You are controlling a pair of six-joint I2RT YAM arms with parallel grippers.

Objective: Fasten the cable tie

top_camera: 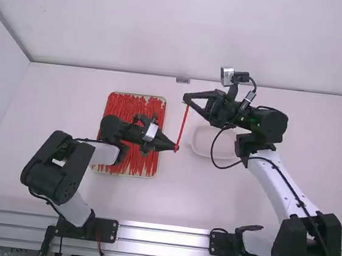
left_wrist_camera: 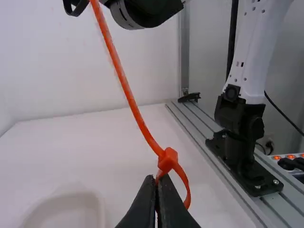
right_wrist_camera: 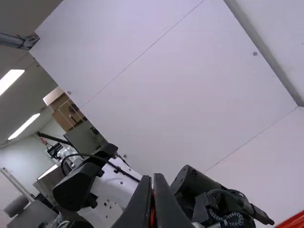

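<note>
The white table (top_camera: 50, 109) carried a tray (top_camera: 158, 166) of red ties on its left half and a shallow white dish (top_camera: 201, 144) near the centre. The left arm (top_camera: 63, 165) extended over the tray. The right arm (top_camera: 276, 176) reached in from the right, above the dish.

One red cable tie (top_camera: 182, 126) was suspended clear of the table between the two grippers, just beside the tray's right edge. It ran from the right gripper (top_camera: 187, 100) at its far end to the left gripper (top_camera: 172, 146) at its near end.

Left wrist view: the left gripper (left_wrist_camera: 156, 185) was closed on the tie directly below the head (left_wrist_camera: 167, 159). A small loop hung beside the fingers, and the strap curved away toward the right gripper.

Right wrist view: the right gripper (right_wrist_camera: 152, 190) was closed. A red sliver between its fingers appeared to be the strap, though little of it was visible.
</note>
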